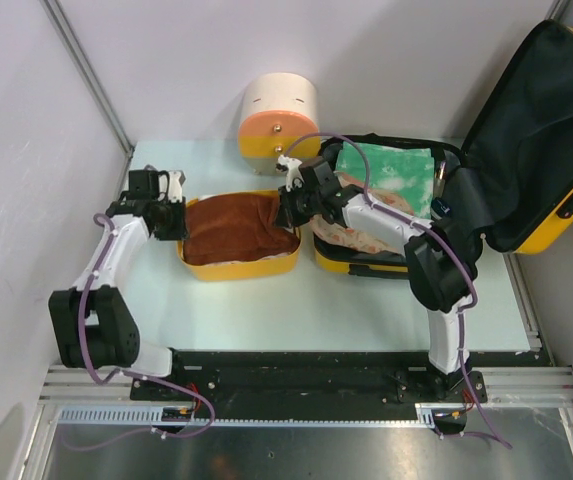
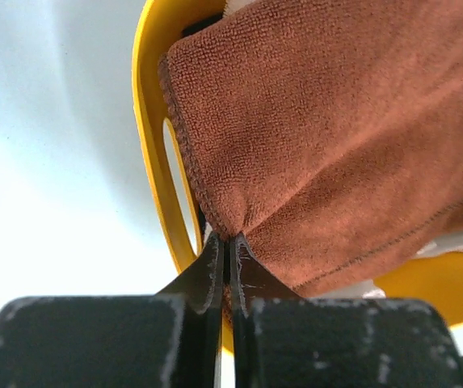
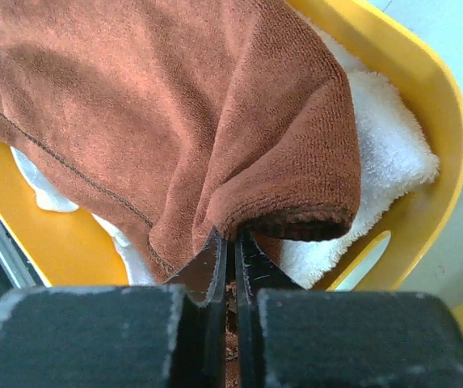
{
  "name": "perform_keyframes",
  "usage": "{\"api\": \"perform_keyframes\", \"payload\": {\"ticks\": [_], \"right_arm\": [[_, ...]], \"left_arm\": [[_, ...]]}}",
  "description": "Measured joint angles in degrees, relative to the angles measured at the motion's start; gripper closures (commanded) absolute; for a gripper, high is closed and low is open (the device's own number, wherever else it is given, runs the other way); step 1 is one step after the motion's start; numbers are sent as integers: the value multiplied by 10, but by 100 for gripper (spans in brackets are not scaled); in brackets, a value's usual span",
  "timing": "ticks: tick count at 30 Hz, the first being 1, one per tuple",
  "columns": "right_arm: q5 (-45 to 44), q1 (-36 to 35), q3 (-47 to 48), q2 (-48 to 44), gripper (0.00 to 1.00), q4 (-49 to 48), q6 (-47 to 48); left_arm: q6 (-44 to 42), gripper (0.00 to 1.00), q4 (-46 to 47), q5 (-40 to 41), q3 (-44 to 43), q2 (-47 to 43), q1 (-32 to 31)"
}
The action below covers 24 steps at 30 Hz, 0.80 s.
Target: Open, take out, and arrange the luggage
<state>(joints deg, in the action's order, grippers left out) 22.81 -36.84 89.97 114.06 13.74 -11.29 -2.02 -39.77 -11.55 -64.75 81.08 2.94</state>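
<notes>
**Step in hand: laying the brown towel in the tub (judged)**

1. State of grip. The left jaws are fully closed on the left end of the brown towel (image 2: 336, 137). The right jaws are fully closed on its opposite end, pinching a fold of the hem. The cloth spans the yellow tub (image 1: 238, 270) between them.
2. Location of the luggage (image 1: 531, 130). It stands open at the right of the table (image 1: 266, 315), lid raised towards the far right, base just beside the tub.
3. Recommended procedure.
   - Lower both ends together so the towel settles flat on the white towel (image 3: 380, 153) beneath.
   - Keep tension even; a slack side is likely to bunch or drape over the rim.
   - Release only once the cloth rests inside the tub walls, then lift straight up to avoid dragging a corner out.

**Inventory**

- Luggage: one.
- Yellow tub: one.
- Brown towel: one.
- White towel: one visible.
- Green patterned cloth (image 1: 391, 175) in the luggage base: one; a pale printed item lies under it, count unclear.
- Cream-and-orange cylindrical container (image 1: 278, 112) at the back: one.
</notes>
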Motion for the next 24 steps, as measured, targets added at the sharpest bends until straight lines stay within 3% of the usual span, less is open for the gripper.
{"api": "perform_keyframes", "payload": {"ticks": [1,2,3,4,6,9,14,16,20,24], "right_arm": [[-4,-1,0,2,78,0,3],[-8,-1,0,2,69,1,6],[-10,0,1,2,61,1,8],[-12,0,3,2,47,2,11],[-14,2,7,2,39,7,16],[-11,8,22,-2,29,28,38],[-5,17,34,-34,28,45,77],[-2,17,41,-43,30,44,86],[6,9,59,-42,33,33,89],[18,-14,65,-26,33,16,85]], "left_arm": [[-3,80,5,1,1,10,3],[-6,72,8,1,1,18,5],[-9,46,12,0,1,25,5],[-14,29,14,-3,1,27,5],[-28,0,14,-20,0,24,5],[-67,0,12,-50,-1,-9,1],[-135,1,0,-74,-38,-86,-5],[-146,6,2,-83,-61,-94,-19],[-148,13,8,-105,-92,-64,-53],[-132,17,17,-114,-108,22,-64]]}}
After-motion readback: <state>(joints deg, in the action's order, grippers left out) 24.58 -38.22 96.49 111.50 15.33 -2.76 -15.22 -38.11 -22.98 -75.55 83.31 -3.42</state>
